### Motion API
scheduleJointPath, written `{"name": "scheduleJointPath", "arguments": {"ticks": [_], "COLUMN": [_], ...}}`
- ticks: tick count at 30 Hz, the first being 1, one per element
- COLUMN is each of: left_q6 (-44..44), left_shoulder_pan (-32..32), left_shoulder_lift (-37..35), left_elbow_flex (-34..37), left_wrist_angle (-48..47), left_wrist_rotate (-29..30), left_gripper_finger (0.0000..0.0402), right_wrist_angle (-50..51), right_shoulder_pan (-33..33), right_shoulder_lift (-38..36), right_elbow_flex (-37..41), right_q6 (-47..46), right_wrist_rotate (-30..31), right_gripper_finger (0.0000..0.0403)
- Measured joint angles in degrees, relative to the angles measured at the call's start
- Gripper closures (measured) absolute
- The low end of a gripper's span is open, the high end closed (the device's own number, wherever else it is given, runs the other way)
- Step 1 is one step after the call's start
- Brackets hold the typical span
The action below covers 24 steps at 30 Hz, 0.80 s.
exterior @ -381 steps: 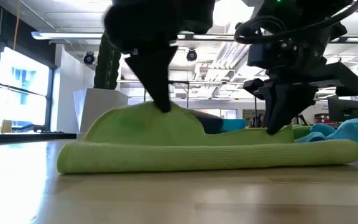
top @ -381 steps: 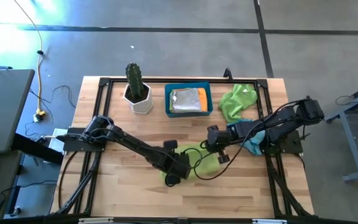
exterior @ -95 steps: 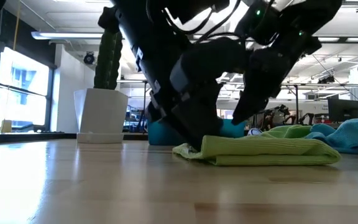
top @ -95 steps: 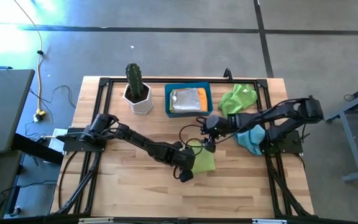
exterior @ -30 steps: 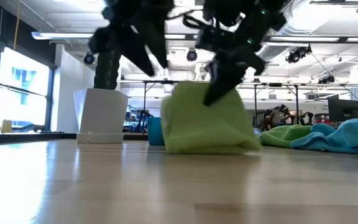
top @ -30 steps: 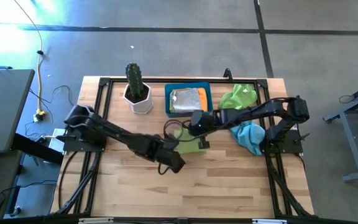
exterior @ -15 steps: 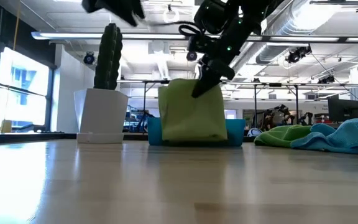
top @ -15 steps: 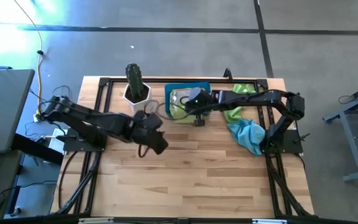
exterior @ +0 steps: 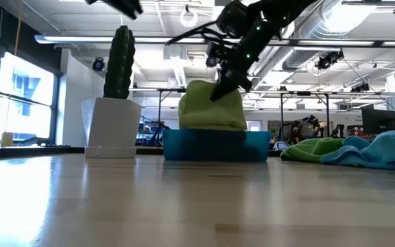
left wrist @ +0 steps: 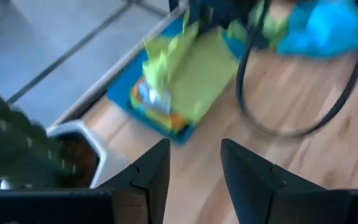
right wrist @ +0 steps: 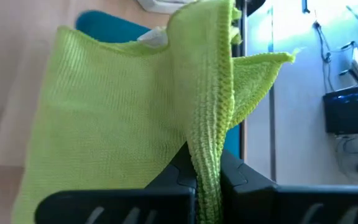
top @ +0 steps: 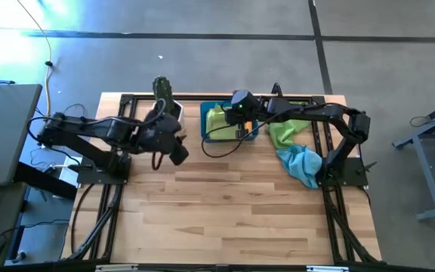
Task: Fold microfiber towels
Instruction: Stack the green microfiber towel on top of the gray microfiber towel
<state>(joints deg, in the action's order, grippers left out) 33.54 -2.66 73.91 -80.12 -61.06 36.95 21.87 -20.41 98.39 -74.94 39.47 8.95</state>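
Since a second ago your right arm has carried the folded lime green towel (exterior: pixel 212 104) off the middle of the worktop (top: pixel 225 204) and over the blue bin (exterior: pixel 214 145) at the back edge, while your left arm has drawn back toward the cactus pot (exterior: pixel 110 127). You can see the towel as a soft folded pad, ribbed in texture, hanging with its lower edge down in the bin; the right wrist view shows one folded edge running straight between the tool's fingers and a corner sticking out to the side. Your right tool (top: pixel 239 105) is pinched together on that top edge. Under it in the bin the left wrist view shows orange and pale cloth edges, blurred. To the right of the bin, a second lime green towel (top: pixel 283 130) lies crumpled, and just in front of it the light blue towel (top: pixel 299 164) lies bunched near the right arm's base. Your left tool (top: pixel 174 150) hangs beside the cactus pot with its fingers (left wrist: pixel 149 169) apart and holding nothing.
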Motion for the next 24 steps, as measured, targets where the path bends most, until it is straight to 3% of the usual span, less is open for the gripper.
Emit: {"name": "scheduleJointPath", "arguments": {"ticks": [14, 24], "left_q6": [-0.26, -0.22], "left_shoulder_pan": [2.89, 5.22], "left_shoulder_lift": [-0.57, -0.55], "left_elbow_flex": [-0.22, -0.22], "left_wrist_angle": [1.16, 1.16], "left_wrist_rotate": [1.17, 1.25], "left_gripper_finger": [0.0268, 0.0268], "right_wrist_angle": [-0.77, -6.87], "right_shoulder_pan": [-4.55, -4.51], "right_shoulder_lift": [3.32, 5.00], "right_elbow_flex": [0.02, 0.09], "right_q6": [4.59, 9.05], "right_wrist_rotate": [-3.42, -1.99], "right_gripper_finger": [0.0399, 0.0293]}}
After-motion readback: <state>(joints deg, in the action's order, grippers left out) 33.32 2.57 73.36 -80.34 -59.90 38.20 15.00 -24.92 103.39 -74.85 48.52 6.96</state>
